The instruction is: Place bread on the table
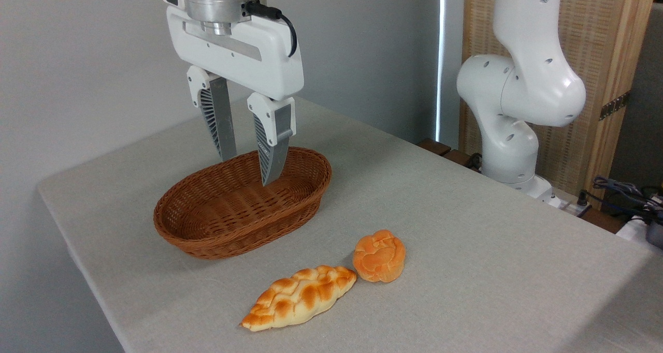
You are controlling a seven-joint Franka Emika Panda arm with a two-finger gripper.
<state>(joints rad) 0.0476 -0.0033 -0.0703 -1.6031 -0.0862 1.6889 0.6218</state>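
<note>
arm (523, 78) cropped at top edge, end effector (248, 166) fingertips masking basket (207, 229) rim

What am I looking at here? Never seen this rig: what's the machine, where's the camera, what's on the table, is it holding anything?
One fixed camera looks down across the table from a corner. The white machine is a robot arm; its two-finger gripper hangs open and empty above a brown wicker basket, which looks empty. On the cloth-like surface in front lie a small round orange bun and a longer braided loaf, nearly touching. Nothing is held.
</note>
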